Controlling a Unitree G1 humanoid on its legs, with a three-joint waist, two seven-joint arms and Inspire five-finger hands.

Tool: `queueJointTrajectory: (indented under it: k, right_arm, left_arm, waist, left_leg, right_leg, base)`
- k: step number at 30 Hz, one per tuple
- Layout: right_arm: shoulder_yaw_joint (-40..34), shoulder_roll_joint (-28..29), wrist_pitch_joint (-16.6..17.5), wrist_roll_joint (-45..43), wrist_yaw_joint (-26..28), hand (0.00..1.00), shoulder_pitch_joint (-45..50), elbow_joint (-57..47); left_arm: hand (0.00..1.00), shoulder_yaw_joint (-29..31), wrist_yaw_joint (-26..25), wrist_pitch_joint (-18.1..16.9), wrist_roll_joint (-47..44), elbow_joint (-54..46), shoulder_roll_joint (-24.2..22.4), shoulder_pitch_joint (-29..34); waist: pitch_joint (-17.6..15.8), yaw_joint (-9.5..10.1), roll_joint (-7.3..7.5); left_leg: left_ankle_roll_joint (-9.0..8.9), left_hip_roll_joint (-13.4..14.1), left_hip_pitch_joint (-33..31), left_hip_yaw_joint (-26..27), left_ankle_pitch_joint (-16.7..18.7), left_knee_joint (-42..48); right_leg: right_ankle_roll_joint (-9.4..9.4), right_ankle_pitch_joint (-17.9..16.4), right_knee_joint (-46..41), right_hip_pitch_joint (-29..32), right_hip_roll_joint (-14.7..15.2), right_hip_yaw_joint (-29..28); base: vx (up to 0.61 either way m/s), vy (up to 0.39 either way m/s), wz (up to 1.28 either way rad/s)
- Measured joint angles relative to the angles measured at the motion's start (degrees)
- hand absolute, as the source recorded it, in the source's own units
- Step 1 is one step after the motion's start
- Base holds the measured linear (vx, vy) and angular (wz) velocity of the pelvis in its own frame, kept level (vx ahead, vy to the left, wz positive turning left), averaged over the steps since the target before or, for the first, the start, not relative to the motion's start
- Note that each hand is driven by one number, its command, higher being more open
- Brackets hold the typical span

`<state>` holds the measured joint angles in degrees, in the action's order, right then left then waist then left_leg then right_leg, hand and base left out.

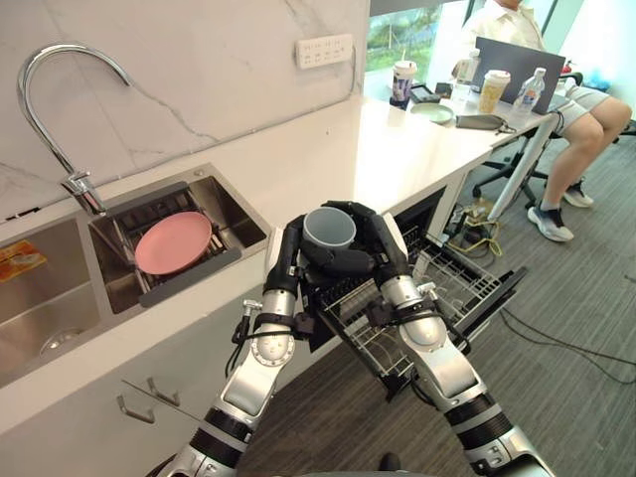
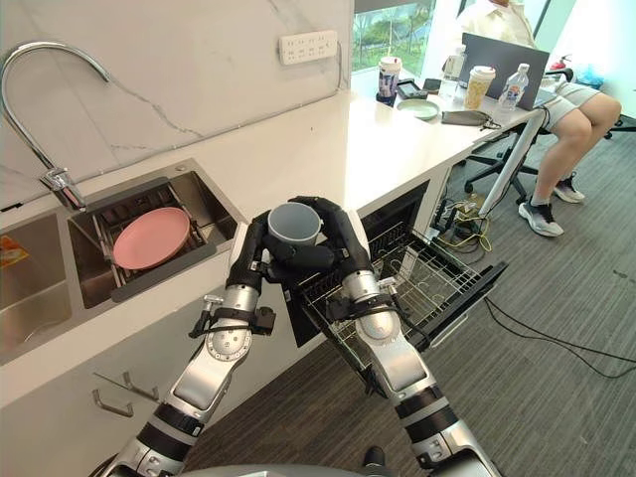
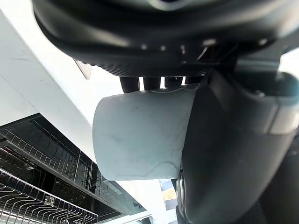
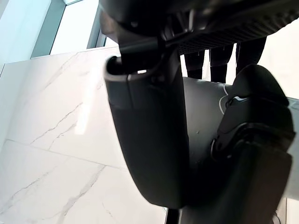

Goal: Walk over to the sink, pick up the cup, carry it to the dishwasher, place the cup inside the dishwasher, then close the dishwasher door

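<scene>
A grey cup [image 1: 329,231] stands upright in the air, mouth up, held between both hands. My left hand [image 1: 289,250] wraps it from the left and my right hand [image 1: 384,243] from the right, fingers curled round its wall. The cup hangs just off the counter's front edge, above the near corner of the pulled-out wire rack [image 1: 397,310] of the open dishwasher. The dishwasher front stands upright at the rack's outer end. In the left wrist view the cup's pale wall [image 3: 140,135] lies against the hand. The right wrist view has the right thumb [image 4: 149,140] pressed on the cup [image 4: 201,116].
The steel sink [image 1: 238,214] at the left holds a pink plate [image 1: 173,241] on a dark rack, under a curved faucet [image 1: 60,109]. The white counter [image 1: 378,139] runs right to drinks, bottles and a laptop [image 1: 517,60], where a person [image 1: 586,119] sits on a chair.
</scene>
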<state>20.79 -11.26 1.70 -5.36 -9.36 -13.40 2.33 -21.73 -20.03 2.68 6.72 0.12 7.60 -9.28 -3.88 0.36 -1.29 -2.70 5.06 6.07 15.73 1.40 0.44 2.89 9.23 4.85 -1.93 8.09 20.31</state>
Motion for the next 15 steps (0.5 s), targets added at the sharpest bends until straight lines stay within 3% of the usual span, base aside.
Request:
queueJointTrajectory:
  k: [7,8,12,15]
  right_arm:
    - [0.73,0.04,1.64,-0.91,-1.37,0.00,0.04,0.83]
    - [0.95,-0.03,2.06,-1.43,-2.03,0.00,0.04,1.10]
    - [1.26,0.24,2.77,-1.84,-4.01,0.00,0.19,1.22]
    - [0.17,2.51,2.76,-2.00,-9.55,0.00,0.58,1.57]
  left_arm:
    - [0.00,-0.06,-0.13,0.00,0.04,0.00,0.12,0.00]
    - [1.00,-0.12,-0.41,0.00,0.06,0.00,0.16,0.00]
    - [1.00,-0.40,-1.11,-0.03,-0.04,-0.20,0.08,-0.01]
    - [1.00,-1.32,-3.02,-0.60,0.02,-1.91,-0.44,0.02]
  waist:
    - [0.00,0.01,-0.01]
    - [0.00,0.01,-0.01]
    - [0.00,0.06,-0.01]
    - [0.00,0.14,-0.01]
  left_leg:
    - [-0.01,0.05,-0.02,0.17,0.00,0.15]
    - [-0.01,0.06,-0.01,0.30,0.00,0.17]
    - [-0.01,0.08,0.02,0.43,0.01,0.19]
    - [-0.01,0.09,0.02,0.53,0.01,0.18]
  right_leg:
    - [-0.08,0.06,0.00,-0.01,-0.02,-0.06]
    - [-0.10,0.07,0.00,-0.01,-0.03,-0.09]
    - [-0.14,0.10,0.01,0.01,-0.06,-0.20]
    - [-0.14,0.11,0.01,0.06,-0.09,-0.30]
  base:
    - [0.00,0.000,0.00]
    - [0.00,0.000,0.00]
    - [0.00,0.000,0.00]
    - [0.00,0.000,0.00]
